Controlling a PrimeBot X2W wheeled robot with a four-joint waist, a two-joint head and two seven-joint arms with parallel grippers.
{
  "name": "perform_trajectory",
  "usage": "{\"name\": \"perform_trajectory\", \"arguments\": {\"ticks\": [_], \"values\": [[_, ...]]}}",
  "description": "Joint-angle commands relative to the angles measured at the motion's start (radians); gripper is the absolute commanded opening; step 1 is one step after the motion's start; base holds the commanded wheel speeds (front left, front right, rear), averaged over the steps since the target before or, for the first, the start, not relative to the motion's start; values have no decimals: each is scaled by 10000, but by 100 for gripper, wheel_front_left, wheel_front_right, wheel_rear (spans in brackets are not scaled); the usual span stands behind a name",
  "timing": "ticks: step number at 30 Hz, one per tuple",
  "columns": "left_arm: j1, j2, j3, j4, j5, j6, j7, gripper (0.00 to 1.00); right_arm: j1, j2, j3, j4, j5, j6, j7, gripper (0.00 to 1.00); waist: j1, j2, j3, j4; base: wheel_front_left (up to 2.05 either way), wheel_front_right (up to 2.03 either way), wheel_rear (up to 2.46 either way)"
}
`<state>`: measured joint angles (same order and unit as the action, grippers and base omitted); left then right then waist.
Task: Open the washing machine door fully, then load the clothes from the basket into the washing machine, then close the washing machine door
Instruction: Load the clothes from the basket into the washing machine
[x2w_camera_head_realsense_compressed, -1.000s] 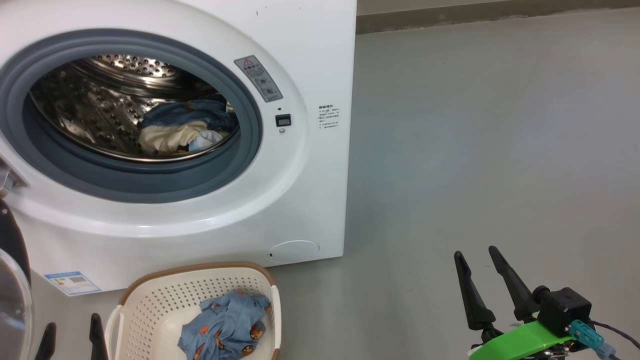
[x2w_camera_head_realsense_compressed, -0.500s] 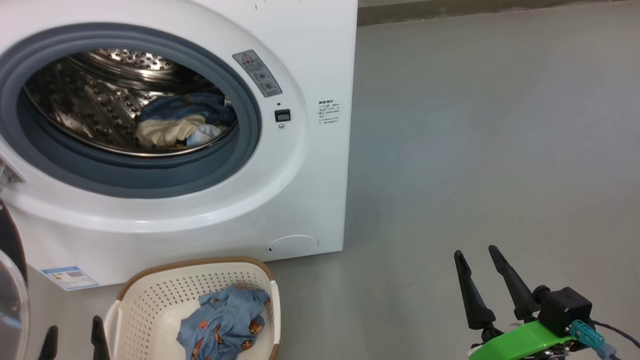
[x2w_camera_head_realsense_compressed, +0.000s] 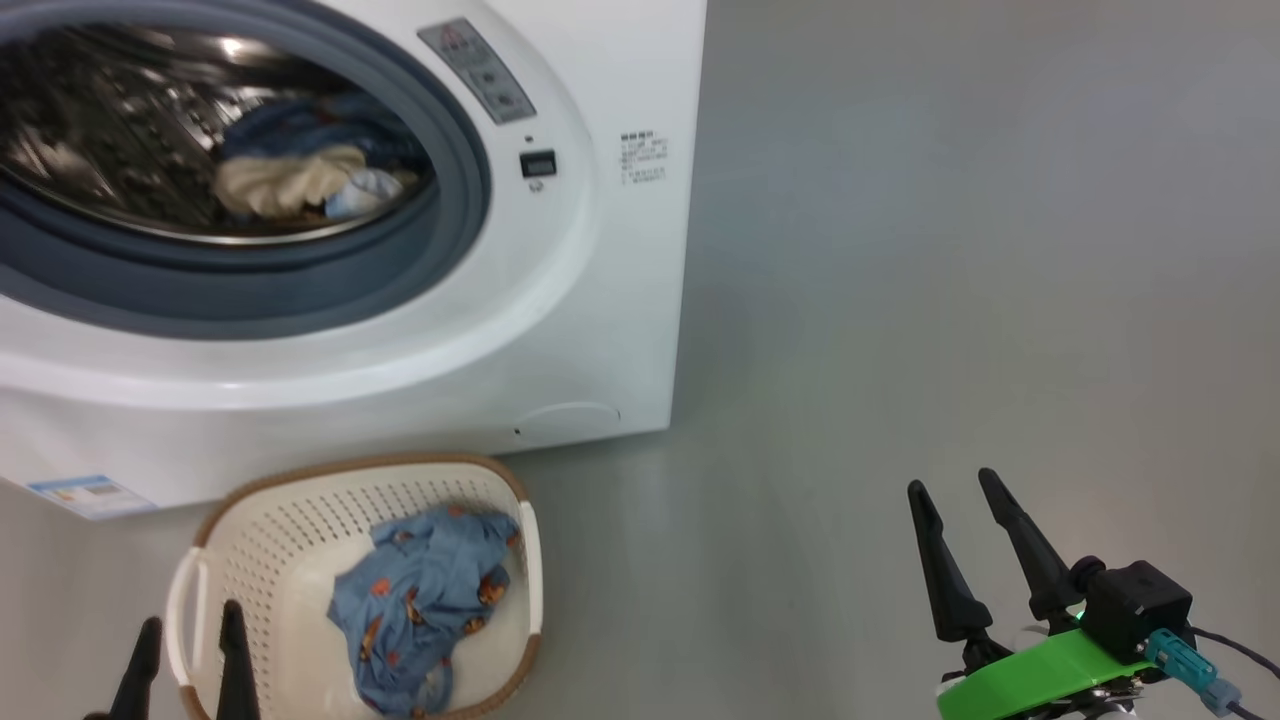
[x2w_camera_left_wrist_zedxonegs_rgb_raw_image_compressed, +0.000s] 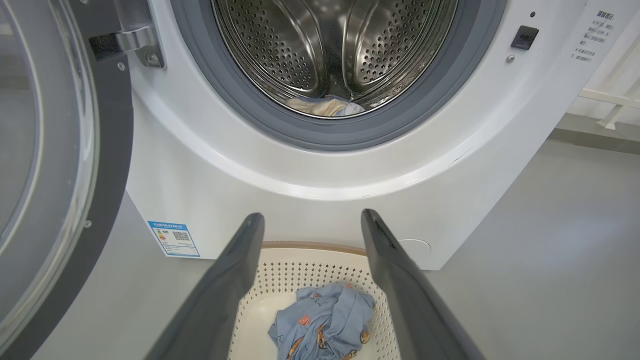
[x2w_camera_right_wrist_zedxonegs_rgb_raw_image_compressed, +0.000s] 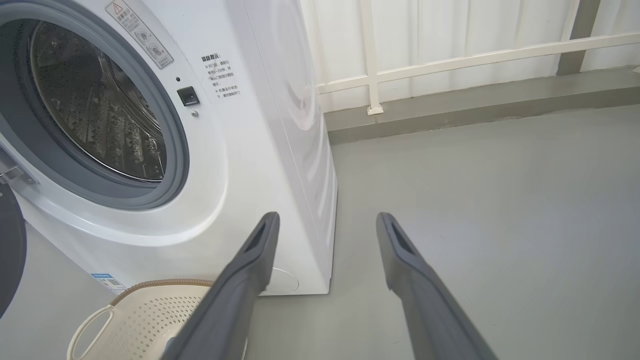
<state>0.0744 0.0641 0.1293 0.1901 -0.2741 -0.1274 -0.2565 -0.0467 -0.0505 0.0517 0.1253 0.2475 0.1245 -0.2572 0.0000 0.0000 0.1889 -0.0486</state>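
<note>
Fingers of the left hand (x2w_camera_head_realsense_compressed: 191, 617) rise from the bottom edge of the head view, spread apart and empty. Their tips overlap the near left side of the basket (x2w_camera_head_realsense_compressed: 350, 466). In the left wrist view they slope down toward it, with its far rim showing between them. The right hand (x2w_camera_head_realsense_compressed: 952, 482) hangs well off to the right above bare grey floor (x2w_camera_head_realsense_compressed: 950, 250), its two dark fingers also parted with nothing between them.

The cream perforated basket with its brown rim sits on the floor close to the base of the washing machine (x2w_camera_head_realsense_compressed: 600, 300). The clothes (x2w_camera_head_realsense_compressed: 420, 590) lie in it as a crumpled light blue heap printed with small orange-brown bears, toward its right side.

Behind it is the white washer, with a blue label (x2w_camera_head_realsense_compressed: 85, 493) low on the left and a round flap (x2w_camera_head_realsense_compressed: 567, 420) low on the right. The washing machine door (x2w_camera_left_wrist_zedxonegs_rgb_raw_image_compressed: 107, 150) is swung open to the left on a metal hinge (x2w_camera_left_wrist_zedxonegs_rgb_raw_image_compressed: 132, 42). A grey-blue seal (x2w_camera_head_realsense_compressed: 300, 290) rings the steel drum (x2w_camera_left_wrist_zedxonegs_rgb_raw_image_compressed: 310, 45), where cream and blue fabric (x2w_camera_head_realsense_compressed: 290, 180) rests at the bottom.
</note>
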Motion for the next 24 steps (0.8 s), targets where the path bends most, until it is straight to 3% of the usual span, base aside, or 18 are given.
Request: {"name": "perform_trajectory", "arguments": {"ticks": [1,14,24], "values": [[-392,297,181,-67,-161,-25,-53,100,-349,3,273,-307,-43,62,-46,100,0,0,692,-201,0,0,0],[-2018,1763,-1778,1039,-2254,-31,-53,100,-816,3,432,-1040,-134,62,-46,100,0,0,2848,-765,0,0,0],[-3557,3054,-3313,1926,-3265,-32,-53,100,-1056,3,533,-1610,-147,62,-46,100,0,0,4387,-1119,0,0,0]]}}
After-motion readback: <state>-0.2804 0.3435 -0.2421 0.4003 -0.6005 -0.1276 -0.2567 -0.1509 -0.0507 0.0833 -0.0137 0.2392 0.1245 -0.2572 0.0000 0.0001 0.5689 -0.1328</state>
